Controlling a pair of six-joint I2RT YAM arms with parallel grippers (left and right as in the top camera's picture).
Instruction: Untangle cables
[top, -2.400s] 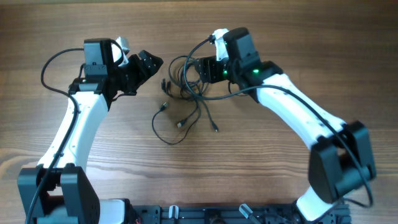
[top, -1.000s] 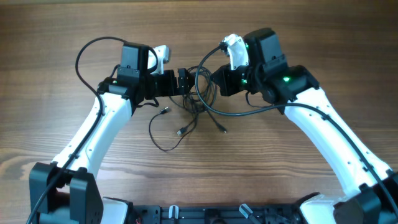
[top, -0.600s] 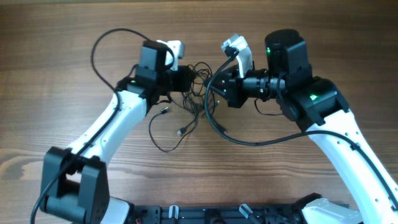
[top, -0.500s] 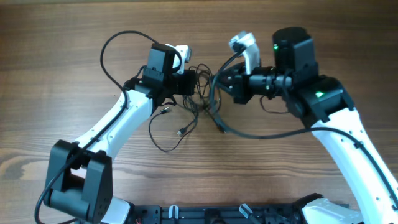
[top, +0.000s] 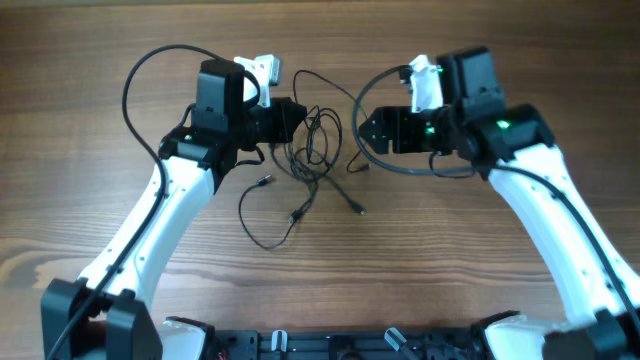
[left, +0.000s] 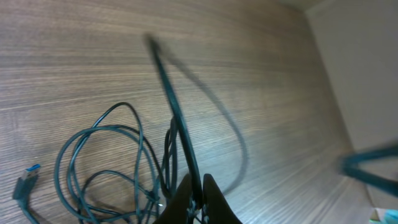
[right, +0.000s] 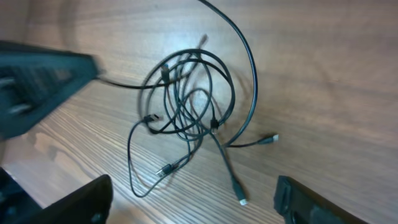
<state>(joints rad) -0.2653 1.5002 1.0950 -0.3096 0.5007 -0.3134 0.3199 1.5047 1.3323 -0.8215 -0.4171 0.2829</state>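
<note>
A tangle of thin dark cables (top: 315, 140) lies on the wooden table between my two arms. Several plug ends trail toward the front, one being a plug (top: 358, 208). My left gripper (top: 290, 115) is at the tangle's left edge, shut on one strand. In the left wrist view the fingertips (left: 208, 198) pinch that cable (left: 168, 93), which runs up and bends over in a loose arc, with loops (left: 106, 155) to the left. My right gripper (top: 366, 130) hangs open just right of the tangle. Its fingers (right: 87, 199) stand wide apart in the right wrist view with nothing between them, the tangle (right: 186, 106) lying beyond them.
One long cable (right: 252, 81) arcs out of the bundle to a plug (right: 272, 138). A blue-tipped plug (left: 22, 183) lies at the left of the loops. The left arm's own wiring (top: 150, 75) loops above its wrist. Bare wood table (top: 320, 280) stretches toward the front.
My left gripper has shut on a strand and drawn back to the left. My right gripper has let go, opened wide and pulled away to the right.
</note>
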